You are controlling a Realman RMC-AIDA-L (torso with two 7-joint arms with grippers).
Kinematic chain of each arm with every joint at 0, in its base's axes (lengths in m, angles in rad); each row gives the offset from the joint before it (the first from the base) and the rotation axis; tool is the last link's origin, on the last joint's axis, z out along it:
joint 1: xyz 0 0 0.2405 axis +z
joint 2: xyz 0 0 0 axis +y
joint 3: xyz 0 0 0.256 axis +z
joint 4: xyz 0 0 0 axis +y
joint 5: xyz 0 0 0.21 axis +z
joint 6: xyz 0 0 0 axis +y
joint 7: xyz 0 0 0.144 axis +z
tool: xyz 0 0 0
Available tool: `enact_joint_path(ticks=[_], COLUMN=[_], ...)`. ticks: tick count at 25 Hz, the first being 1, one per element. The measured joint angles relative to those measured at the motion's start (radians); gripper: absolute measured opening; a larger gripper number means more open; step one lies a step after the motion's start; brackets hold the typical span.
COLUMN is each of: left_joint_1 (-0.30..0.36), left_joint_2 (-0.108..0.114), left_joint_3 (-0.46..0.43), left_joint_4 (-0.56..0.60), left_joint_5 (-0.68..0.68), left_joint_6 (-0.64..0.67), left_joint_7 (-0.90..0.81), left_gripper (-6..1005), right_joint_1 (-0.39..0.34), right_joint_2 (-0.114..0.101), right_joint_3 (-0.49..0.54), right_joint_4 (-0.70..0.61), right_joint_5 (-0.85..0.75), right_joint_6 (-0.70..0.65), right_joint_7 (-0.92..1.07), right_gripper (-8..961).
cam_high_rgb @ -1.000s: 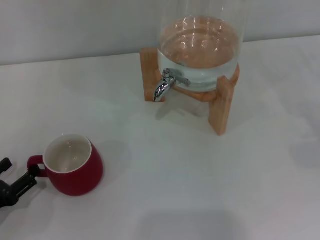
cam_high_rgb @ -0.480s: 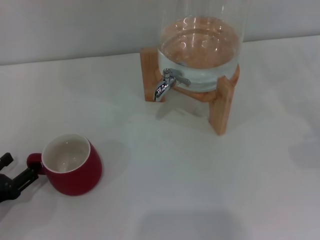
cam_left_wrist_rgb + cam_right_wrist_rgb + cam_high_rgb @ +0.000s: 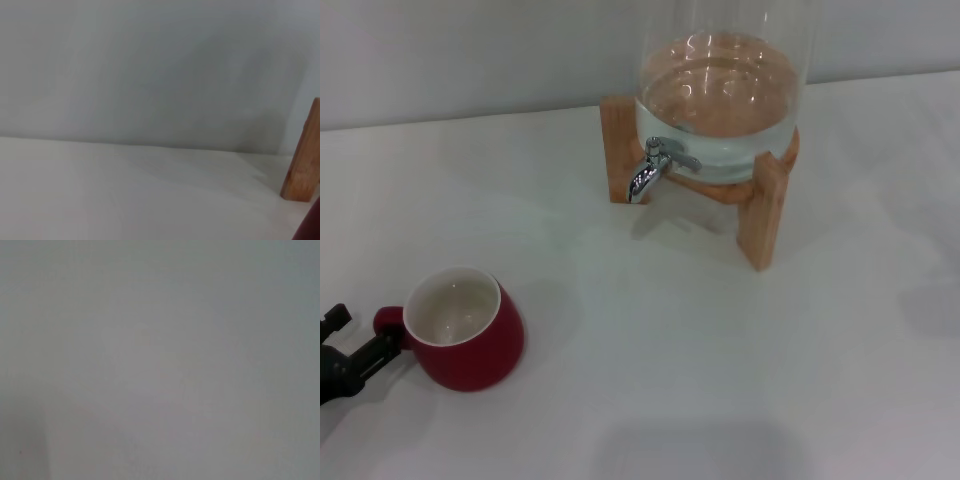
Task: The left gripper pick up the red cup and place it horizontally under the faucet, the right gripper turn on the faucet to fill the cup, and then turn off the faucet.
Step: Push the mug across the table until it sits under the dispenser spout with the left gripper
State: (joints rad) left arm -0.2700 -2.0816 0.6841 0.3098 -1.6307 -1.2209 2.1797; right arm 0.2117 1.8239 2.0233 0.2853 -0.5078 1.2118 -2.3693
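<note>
Left gripper (image 3: 365, 352) at the cup handle, nothing lifted.

Its jaws sit spread around the red cup's (image 3: 465, 330) handle, cup upright on the table, well apart from the faucet (image 3: 655, 166) (lever untouched). Carrying, filling, shutting off all remain; right gripper unseen.

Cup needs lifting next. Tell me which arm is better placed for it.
Left. The left gripper is at the cup's handle, at the table's left edge. The right gripper is out of view.
</note>
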Motion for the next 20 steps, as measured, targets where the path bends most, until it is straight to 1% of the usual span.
enact_joint_path(ticks=[10, 15, 20], left_joint_1=[0.001, 0.002, 0.000], left_joint_2=[0.000, 0.001, 0.002], left_joint_3=[0.000, 0.000, 0.000], left_joint_4=[0.000, 0.005, 0.007], left_joint_5=[0.000, -0.001, -0.006], left_joint_6=[0.000, -0.010, -0.011], left_joint_7=[-0.028, -0.036, -0.054], left_gripper=[874, 826, 644], right_joint_1=[0.001, 0.001, 0.001], right_joint_2=[0.000, 0.000, 0.001], right_joint_3=[0.000, 0.000, 0.000], right_joint_4=[0.000, 0.000, 0.000], right_joint_5=[0.002, 0.003, 0.010], right_joint_6=[0.000, 0.000, 0.001], right_joint_7=[-0.001, -0.001, -0.001], right_gripper=[721, 721, 721])
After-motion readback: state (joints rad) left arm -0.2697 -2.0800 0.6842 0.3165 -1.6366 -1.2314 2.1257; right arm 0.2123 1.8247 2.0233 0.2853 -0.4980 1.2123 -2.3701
